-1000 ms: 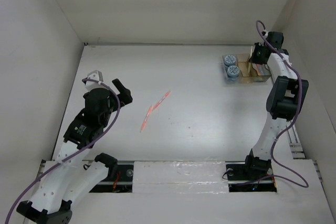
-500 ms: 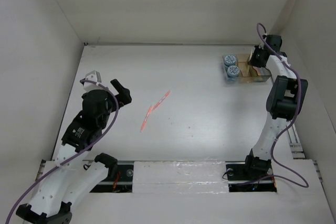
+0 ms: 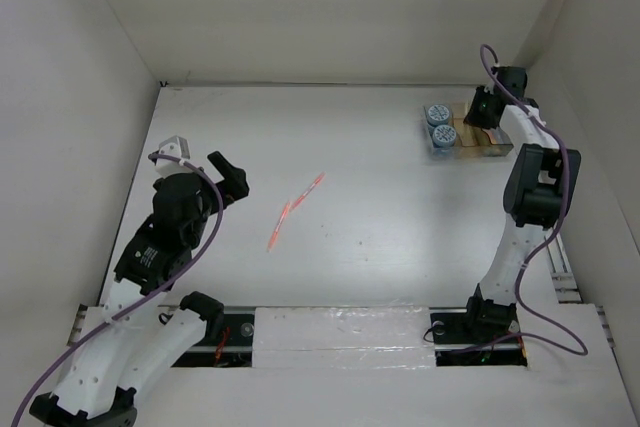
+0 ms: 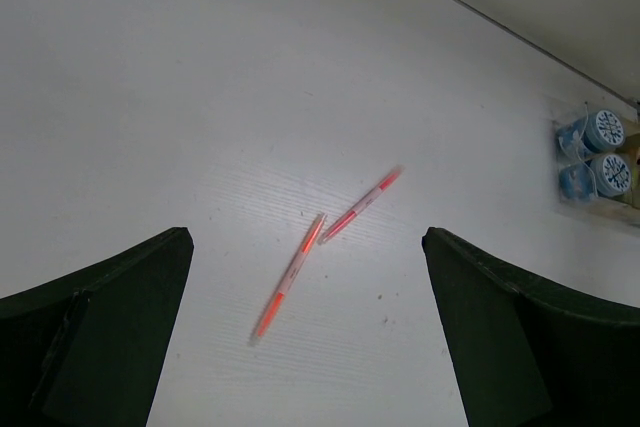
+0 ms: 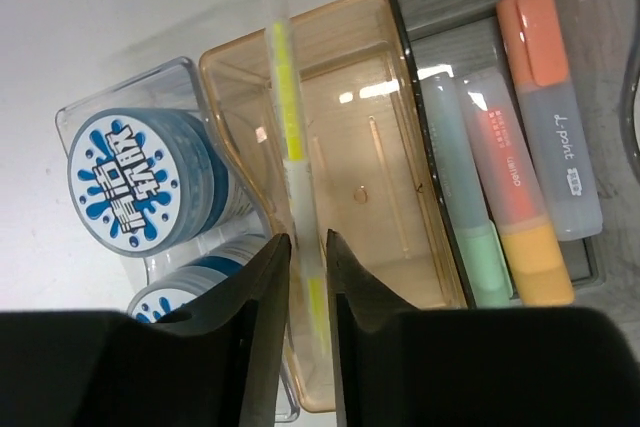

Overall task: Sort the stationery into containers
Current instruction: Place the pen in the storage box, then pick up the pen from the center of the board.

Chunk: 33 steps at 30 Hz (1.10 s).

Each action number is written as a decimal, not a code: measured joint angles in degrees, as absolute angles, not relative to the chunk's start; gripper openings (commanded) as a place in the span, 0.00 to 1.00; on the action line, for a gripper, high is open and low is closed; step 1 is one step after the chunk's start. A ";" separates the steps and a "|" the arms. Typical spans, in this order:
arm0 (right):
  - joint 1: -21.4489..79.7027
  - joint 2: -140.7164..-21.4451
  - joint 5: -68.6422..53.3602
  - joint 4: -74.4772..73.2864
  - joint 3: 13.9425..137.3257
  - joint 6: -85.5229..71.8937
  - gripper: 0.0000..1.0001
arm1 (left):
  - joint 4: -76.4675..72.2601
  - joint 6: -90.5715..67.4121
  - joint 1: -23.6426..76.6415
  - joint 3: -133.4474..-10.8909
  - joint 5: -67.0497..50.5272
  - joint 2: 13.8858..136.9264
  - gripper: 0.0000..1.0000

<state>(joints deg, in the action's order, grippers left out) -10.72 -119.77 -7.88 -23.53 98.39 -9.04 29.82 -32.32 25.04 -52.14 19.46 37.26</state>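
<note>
Outstretched right claw (image 5: 305, 247) opens around a yellow pen (image 5: 285, 97) over the amber compartment (image 5: 370, 147); left claw (image 4: 305, 237) gapes

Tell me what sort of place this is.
Probably a lab robot test cell: white table boxed in by plain white panels, two arms bolted at its near edge, a clear plastic three-compartment organiser as prop.

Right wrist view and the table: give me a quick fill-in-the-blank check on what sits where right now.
The right tool is opening around the yellow pen over the amber compartment, the ____ of the three.
The clear compartment holds ____ blue-and-white pots.
The grey compartment holds ____ markers.
The two pens lying on the table are ____.
Missing words: middle; two; three; orange.
</note>
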 measured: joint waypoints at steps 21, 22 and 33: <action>-6.13 -115.00 -4.86 -24.18 96.90 -8.78 0.56 | 29.82 -32.32 25.04 -52.14 19.46 36.51 1.00; -5.04 -114.72 -4.89 -24.32 97.10 -8.56 0.56 | 29.82 -32.32 25.04 -52.14 19.49 36.51 1.00; 21.37 -106.74 14.22 -26.76 91.59 -15.86 0.68 | 30.57 -33.54 25.04 -52.14 22.52 34.61 1.00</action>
<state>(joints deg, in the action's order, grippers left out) 21.37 -106.74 14.22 -26.76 91.59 -15.86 30.57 -33.54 25.04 -52.14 22.52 34.61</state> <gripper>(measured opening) 0.668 0.997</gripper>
